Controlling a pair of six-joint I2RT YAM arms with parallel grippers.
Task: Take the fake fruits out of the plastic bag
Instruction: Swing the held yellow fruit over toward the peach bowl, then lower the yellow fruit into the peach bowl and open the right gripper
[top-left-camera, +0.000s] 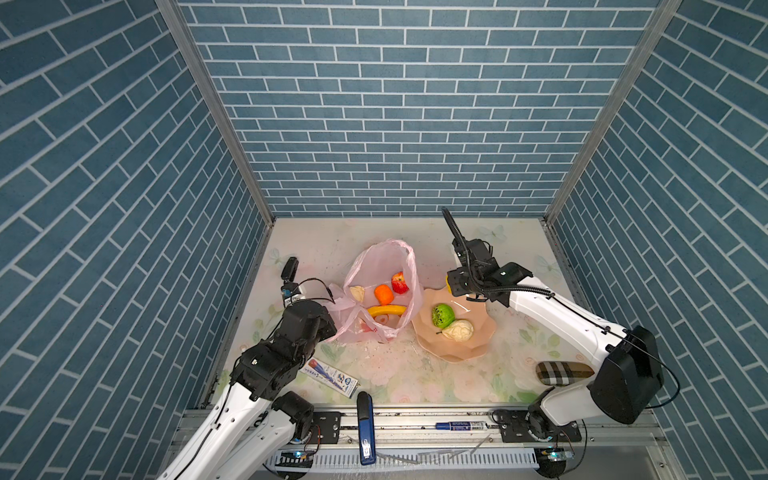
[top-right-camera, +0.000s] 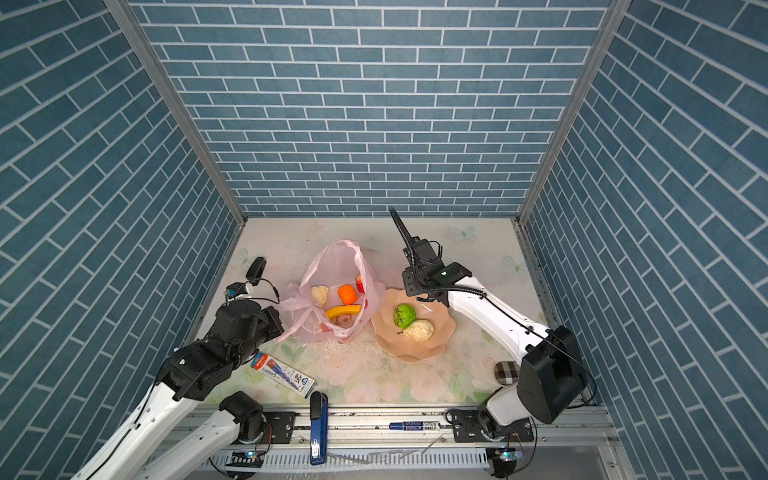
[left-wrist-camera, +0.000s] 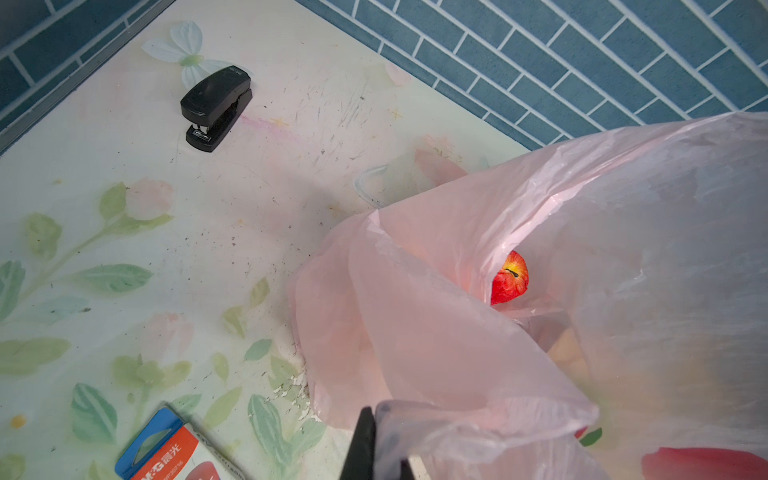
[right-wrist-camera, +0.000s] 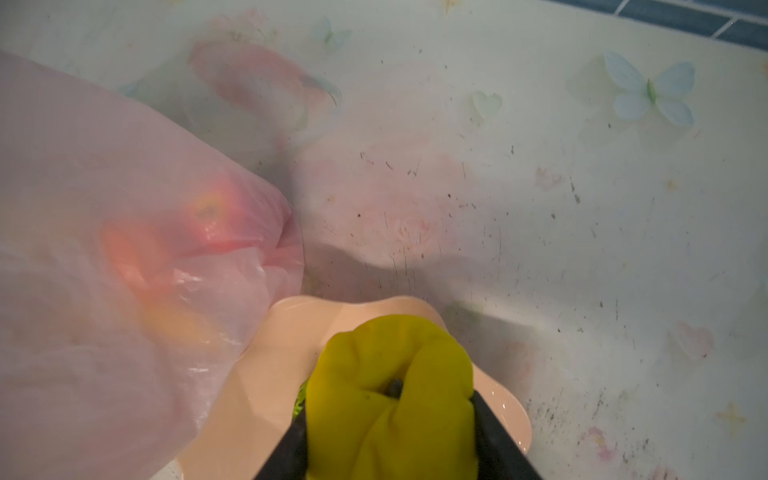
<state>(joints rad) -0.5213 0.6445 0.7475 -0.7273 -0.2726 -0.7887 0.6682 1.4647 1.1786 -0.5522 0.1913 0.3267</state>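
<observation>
Plastic bag, pink and translucent, stands mouth-up just left of your right gripper. Your left gripper is pinched shut on a fold of its near edge. The peach plate lies under the right fingers, which grasp a yellow fruit above its far rim. Bare plate sits below them, toward the arm's base, so lowering seems next. Beyond the left fingers, inside the bag, lie a banana, long axis crosswise, an orange fruit, a red fruit and a cream fruit.

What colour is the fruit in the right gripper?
Yellow: the fruit in the right gripper shows best in the right wrist view.
</observation>
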